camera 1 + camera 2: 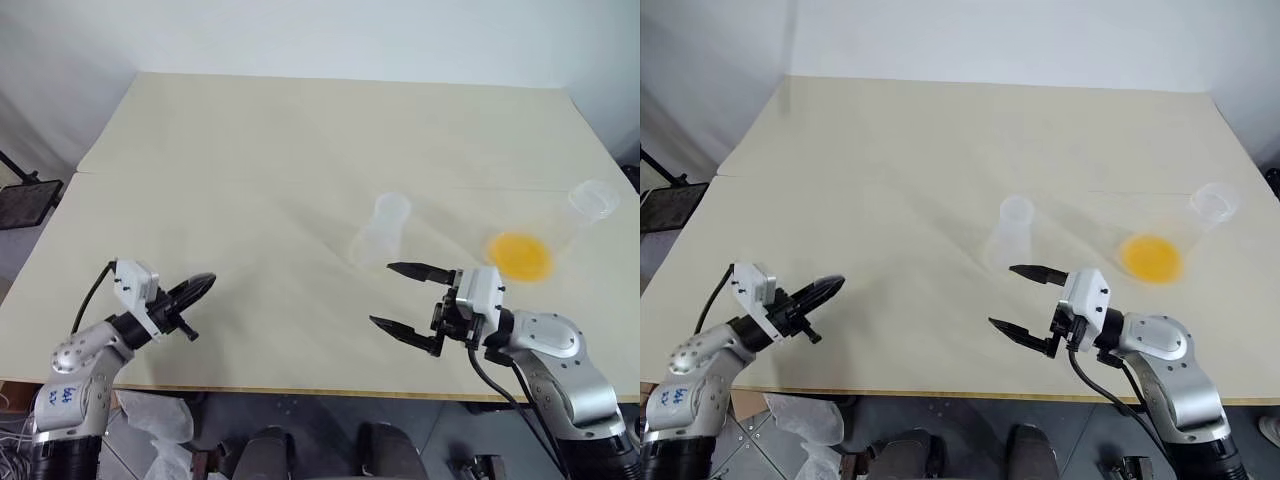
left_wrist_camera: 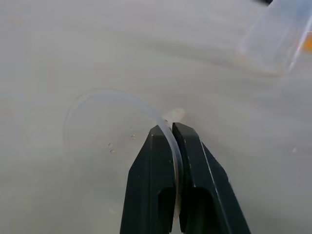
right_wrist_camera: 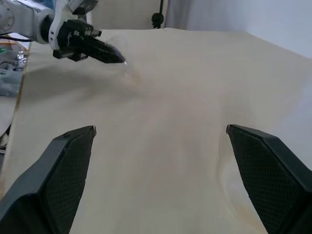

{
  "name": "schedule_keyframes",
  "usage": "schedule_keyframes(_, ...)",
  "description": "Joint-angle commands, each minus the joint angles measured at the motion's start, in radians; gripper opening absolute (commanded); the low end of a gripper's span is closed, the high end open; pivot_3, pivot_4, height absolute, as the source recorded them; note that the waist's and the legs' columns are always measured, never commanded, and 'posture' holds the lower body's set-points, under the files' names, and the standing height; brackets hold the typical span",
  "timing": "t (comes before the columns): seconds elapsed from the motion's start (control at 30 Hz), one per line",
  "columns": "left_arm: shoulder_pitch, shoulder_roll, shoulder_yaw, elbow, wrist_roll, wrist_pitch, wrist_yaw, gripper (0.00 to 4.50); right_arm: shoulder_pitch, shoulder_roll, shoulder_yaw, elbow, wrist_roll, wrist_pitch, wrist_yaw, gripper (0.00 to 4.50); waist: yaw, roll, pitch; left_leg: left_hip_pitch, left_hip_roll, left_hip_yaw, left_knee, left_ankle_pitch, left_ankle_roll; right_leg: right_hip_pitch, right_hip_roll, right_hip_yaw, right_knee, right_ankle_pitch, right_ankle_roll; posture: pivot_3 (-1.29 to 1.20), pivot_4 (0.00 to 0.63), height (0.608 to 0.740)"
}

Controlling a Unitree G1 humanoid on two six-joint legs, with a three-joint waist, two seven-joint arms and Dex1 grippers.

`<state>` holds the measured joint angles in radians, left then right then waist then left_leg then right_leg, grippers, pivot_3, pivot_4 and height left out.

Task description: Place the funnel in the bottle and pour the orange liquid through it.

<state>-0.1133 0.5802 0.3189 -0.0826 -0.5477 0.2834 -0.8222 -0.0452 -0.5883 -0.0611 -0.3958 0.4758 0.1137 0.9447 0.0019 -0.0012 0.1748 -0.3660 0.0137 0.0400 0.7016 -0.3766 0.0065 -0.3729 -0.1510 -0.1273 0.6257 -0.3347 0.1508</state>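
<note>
Pale cream table (image 1: 250, 160), plain white wall (image 1: 300, 35) behind, grey floor (image 1: 15, 250)

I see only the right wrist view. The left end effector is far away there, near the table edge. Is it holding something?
Observer: Yes. In the left wrist view the left end effector is shut on the rim of the funnel, a clear one.
Operator: Where is the bottle? My view has only bare table between my fingers.
Observer: In the left eye view the bottle stands just beyond the open right end effector, on the table.
Operator: And the orange liquid?
Observer: The orange liquid sits inside a larger clear flask standing upright, to the right of the bottle and apart from it.
</note>
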Motion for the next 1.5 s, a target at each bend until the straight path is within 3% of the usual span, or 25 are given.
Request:
schedule_keyframes(0.03,-0.18,0.074,-0.056,-0.041,-0.012,-0.012,-0.099,0.01,0.03,0.024,-0.091,-0.073,0.053,0.013,-0.085,4.5,0.007,0.0,0.0,0.0,0.0,-0.001,0.0,0.0,0.0,0.0,0.0,0.0,0.0,0.0,0.0,0.0,0.15,0.74)
schedule_keyframes(0.23,-0.605,0.124,-0.303,0.123,0.097,-0.021,-0.324,0.01,0.073,0.101,-0.176,-0.115,0.048,-0.003,-0.242,4.5,0.01,0.0,0.0,-0.001,-0.002,0.003,0.0,0.0,0.0,0.0,0.0,-0.001,0.001,0.0,0.0,0.0,0.15,0.74)
schedule_keyframes(0.37,-0.915,0.043,-0.433,0.38,0.216,-0.112,-0.425,0.01,0.133,0.155,-0.188,-0.141,0.03,-0.022,-0.308,4.5,0.011,0.0,0.0,-0.002,-0.001,0.009,-0.001,0.0,0.0,-0.002,0.001,-0.004,0.0,0.0,0.0,0.0,0.15,0.74)
schedule_keyframes(0.53,-1.14,-0.085,-0.503,0.654,0.321,-0.243,-0.47,0.01,0.191,0.187,-0.175,-0.165,-0.003,-0.045,-0.347,4.5,0.007,0.0,0.0,-0.002,-0.001,0.011,-0.002,0.0,0.0,-0.003,0.001,-0.003,-0.001,0.0,0.0,0.0,0.15,0.74)
schedule_keyframes(0.8,-1.239,-0.185,-0.538,0.867,0.423,-0.379,-0.499,0.01,0.221,0.225,-0.146,-0.187,-0.038,-0.069,-0.394,4.5,-0.002,0.0,0.0,-0.002,0.0,0.012,-0.001,0.0,0.0,-0.003,0.001,-0.003,0.0,0.0,0.0,0.0,0.15,0.74)
schedule_keyframes(1.27,-1.27,-0.273,-0.543,0.936,0.5,-0.455,-0.515,0.01,0.226,0.249,-0.107,-0.209,-0.071,-0.076,-0.443,4.5,-0.001,0.0,0.0,-0.003,-0.001,0.011,-0.001,0.0,0.0,-0.003,0.001,-0.003,0.0,0.0,0.0,0.0,0.15,0.74)
schedule_keyframes(1.5,-1.299,-0.313,-0.533,0.979,0.511,-0.466,-0.49,1.96,0.202,0.251,-0.098,-0.202,-0.077,-0.076,-0.455,4.5,0.001,0.0,0.0,-0.003,-0.001,0.011,-0.001,0.0,0.0,-0.003,0.0,-0.003,0.0,0.0,0.0,0.0,0.15,0.74)
